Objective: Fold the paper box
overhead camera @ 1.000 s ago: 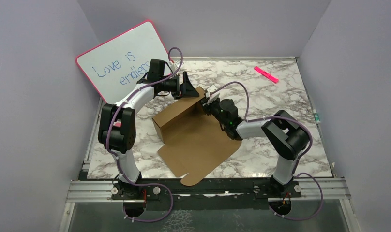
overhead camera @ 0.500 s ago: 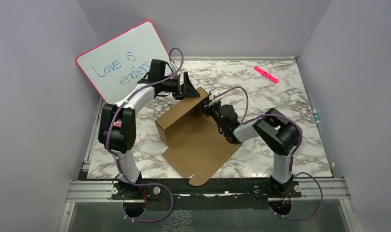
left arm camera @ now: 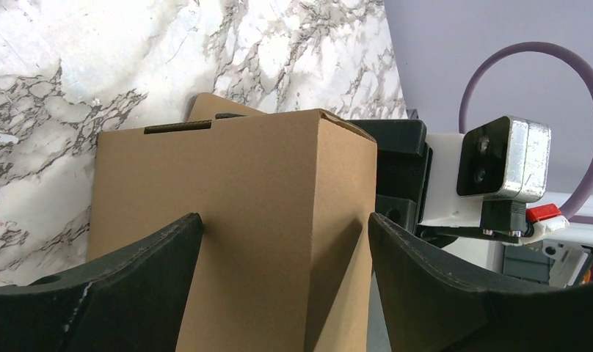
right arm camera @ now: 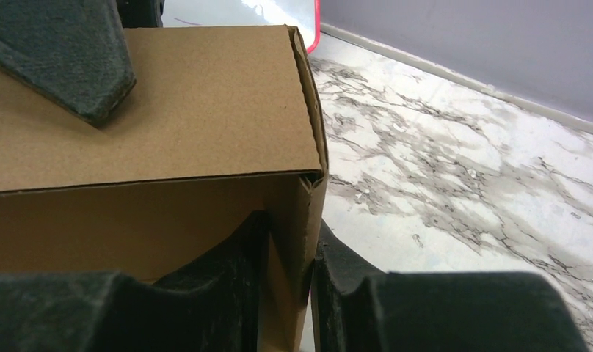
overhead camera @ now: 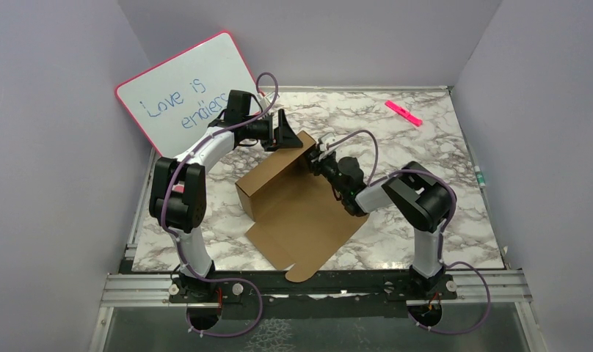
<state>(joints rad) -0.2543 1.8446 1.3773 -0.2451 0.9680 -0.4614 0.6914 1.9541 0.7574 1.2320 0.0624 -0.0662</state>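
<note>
The paper box (overhead camera: 297,213) is plain brown cardboard in the middle of the table, with its far walls raised and a wide flat panel lying toward me. My left gripper (overhead camera: 287,133) is open over the far corner, and its fingertips (left arm camera: 154,249) straddle the box (left arm camera: 235,213) corner and rest against it. My right gripper (overhead camera: 318,161) is shut on the box's right end wall (right arm camera: 293,249). One finger is inside that wall and one outside. In the right wrist view, a left-gripper finger (right arm camera: 66,51) lies on the top panel (right arm camera: 169,103).
A pink-framed whiteboard (overhead camera: 183,88) with blue writing leans at the back left, close behind my left arm. A pink marker (overhead camera: 404,113) lies at the back right. Purple walls enclose the marble table (overhead camera: 426,154) on three sides.
My right arm pulled its elbow in toward the box and its jaws closed a little on the end wall. The box shifted slightly toward the front right. The left arm stayed still.
</note>
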